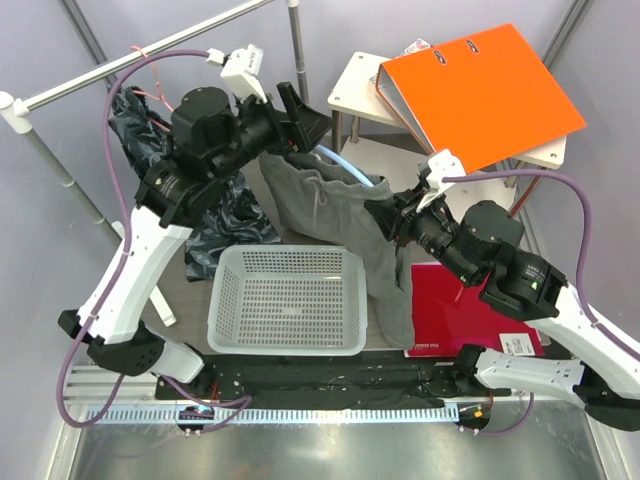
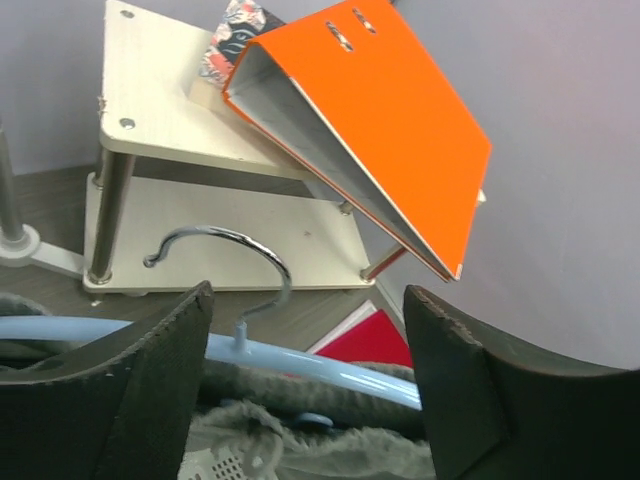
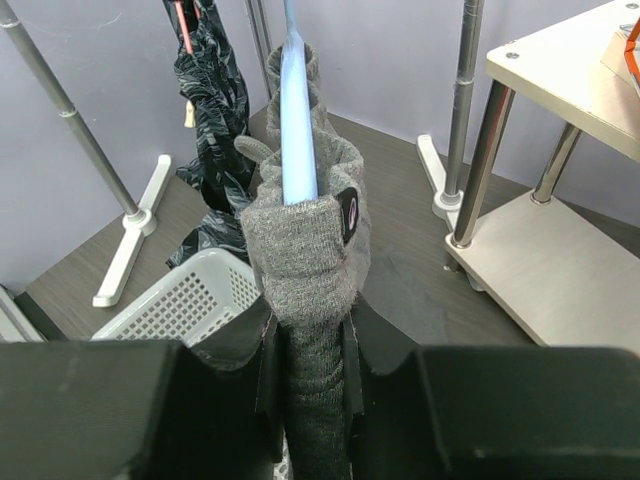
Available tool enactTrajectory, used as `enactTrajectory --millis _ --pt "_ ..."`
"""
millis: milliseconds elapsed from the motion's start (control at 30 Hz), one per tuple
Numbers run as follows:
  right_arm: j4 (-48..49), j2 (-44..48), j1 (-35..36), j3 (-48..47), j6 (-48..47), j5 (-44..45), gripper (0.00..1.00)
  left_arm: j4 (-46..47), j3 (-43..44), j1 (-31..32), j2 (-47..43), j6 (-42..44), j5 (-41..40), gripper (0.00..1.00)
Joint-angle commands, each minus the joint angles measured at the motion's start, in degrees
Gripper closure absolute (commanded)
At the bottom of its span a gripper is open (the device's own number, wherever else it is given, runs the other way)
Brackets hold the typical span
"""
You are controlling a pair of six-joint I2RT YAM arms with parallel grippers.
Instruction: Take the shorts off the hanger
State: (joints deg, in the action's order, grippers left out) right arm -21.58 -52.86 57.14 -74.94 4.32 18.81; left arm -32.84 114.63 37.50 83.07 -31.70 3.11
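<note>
**A:** Where are the shorts?

**B:** The grey shorts (image 1: pixel 330 205) hang on a pale blue hanger (image 1: pixel 350 168), held up just behind the far edge of the white basket (image 1: pixel 225 310). One leg trails down past the basket's right side.

**A:** And the grippers?

**B:** The right gripper (image 3: pixel 305 345) sits above the basket's far right corner. It is clenched on a bunched fold of the shorts, where the cloth wraps the hanger's end. The left gripper (image 2: pixel 308 300) is above the basket's far edge, further left. Its fingers are spread wide on either side of the hanger's neck and touch nothing that I can see.

**A:** How will the shorts handle?

**B:** They look like a soft, light knit, limp and a little stretchy. I expect them to drag and cling rather than slip, since they are gathered snugly round the hanger's end. The thick bunched edge is the surest hold. The hanger looks stiff and smooth, and it would probably follow the pull unless it is pinched at the neck.
</note>
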Motion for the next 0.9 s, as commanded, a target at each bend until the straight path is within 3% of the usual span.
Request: enactTrajectory --millis 0,133,200,233,333,367,400,467,500,533,600,700,800,867 --pt "8.84 2.24 -0.1 -4.51 2.19 -1.23 0.99 0.15 2.27 0.12 2.1 5.16 -4.69 0.28" --pt "8.84 2.5 -0.1 -4.87 2.98 -1.84 0.99 1.9 -0.28 0.12 2.36 5.16 -4.96 0.32" --pt "8.58 2.33 -0.1 -5.31 3.68 -2.72 0.99 3.48 -1.07 0.03 2.63 4.55 -5.31 0.5" --pt "8.4 2.24 -0.1 -5.57 4.12 -3.25 0.99 3.92 -0.81 0.03 3.15 4.28 -4.96 0.7" --pt "6.92 2.32 -0.02 -5.92 6.05 -2.12 0.91 6.9 -0.63 -0.4 3.68 2.27 -3.38 0.82" --pt "6.3 2.5 -0.1 -6.01 6.58 -1.33 0.82 7.43 -0.46 -0.41 3.94 0.69 -3.47 0.98" --pt "5.33 2.67 -0.02 -6.18 7.36 -0.8 0.63 8.83 -0.37 -0.58 3.94 0.33 -3.81 1.0" --pt "0.95 2.76 -0.1 -7.32 9.82 1.48 0.41 9.98 0.33 -0.84 4.55 0.15 -3.82 1.0" --pt "-1.42 2.68 -0.02 -8.03 10.96 2.36 0.2 9.81 1.72 -0.93 4.99 0.5 -3.82 1.0" --pt "-6.93 2.59 -0.1 -8.9 13.59 3.07 0.13 9.29 2.61 -0.93 5.52 0.76 -3.99 1.0" --pt "-13.1 2.41 -0.02 -12.24 15.97 3.34 0.04 8.93 3.67 -1.11 6.4 1.73 -4.17 1.0" --pt "-29.24 2.24 -0.02 -18.03 18.09 1.41 0.02 8.85 4.46 -1.64 6.76 1.73 -3.47 1.0" --pt "-36.31 2.5 -0.02 -23.84 19.15 1.06 0.02 9.28 3.76 -1.64 6.49 2.43 -3.38 1.0" --pt "-35.38 2.94 -0.02 -24.82 18.8 -0.69 0.02 10.51 2.54 -1.64 6.23 2.78 -3.47 0.99"
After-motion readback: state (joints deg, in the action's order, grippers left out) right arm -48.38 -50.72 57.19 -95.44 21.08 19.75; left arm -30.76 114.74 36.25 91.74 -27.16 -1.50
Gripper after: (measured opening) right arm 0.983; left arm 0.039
